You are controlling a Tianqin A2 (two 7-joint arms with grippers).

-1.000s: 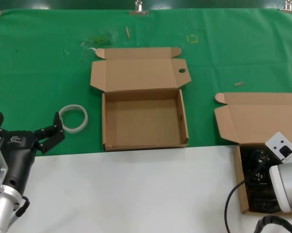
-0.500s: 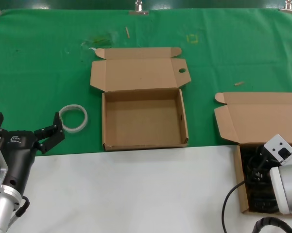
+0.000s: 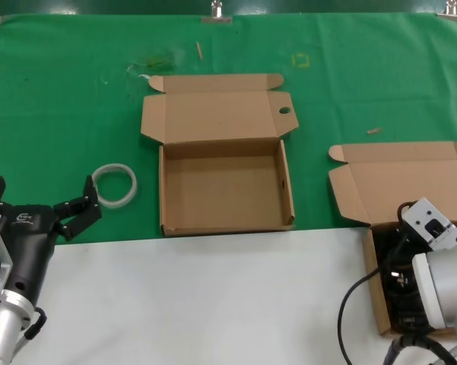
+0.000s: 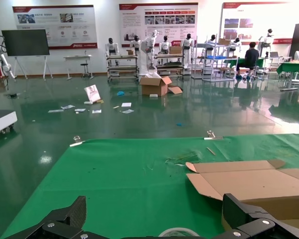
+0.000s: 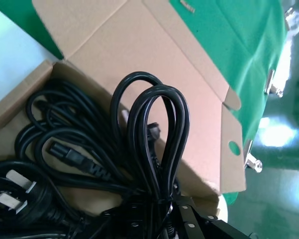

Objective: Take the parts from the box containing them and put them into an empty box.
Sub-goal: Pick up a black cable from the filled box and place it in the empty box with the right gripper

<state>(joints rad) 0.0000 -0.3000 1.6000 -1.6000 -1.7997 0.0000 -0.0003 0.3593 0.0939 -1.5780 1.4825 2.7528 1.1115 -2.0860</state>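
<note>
The black cables (image 3: 401, 295) lie in the brown box at the right (image 3: 370, 281), its lid (image 3: 399, 182) folded back. My right gripper (image 3: 399, 262) is down inside this box, mostly hidden under its wrist. In the right wrist view it (image 5: 159, 211) is shut on one looped cable bundle (image 5: 159, 124), whose loop stands up from the jaws above the other cables and plugs (image 5: 20, 186). The empty box (image 3: 161, 190) stands open in the middle, with a round hole (image 3: 284, 111) in its lid flap. My left gripper (image 3: 44, 194) is open and empty at the lower left.
A white ring (image 3: 115, 185) lies on the green mat left of the empty box, just right of my left gripper; it also shows in the left wrist view (image 4: 179, 232). The white table strip (image 3: 213, 304) runs along the front. Small scraps (image 3: 374, 131) lie on the mat.
My right wrist has shifted left and slightly away from me, and the box with the cables has slid left with it. The left arm has not moved.
</note>
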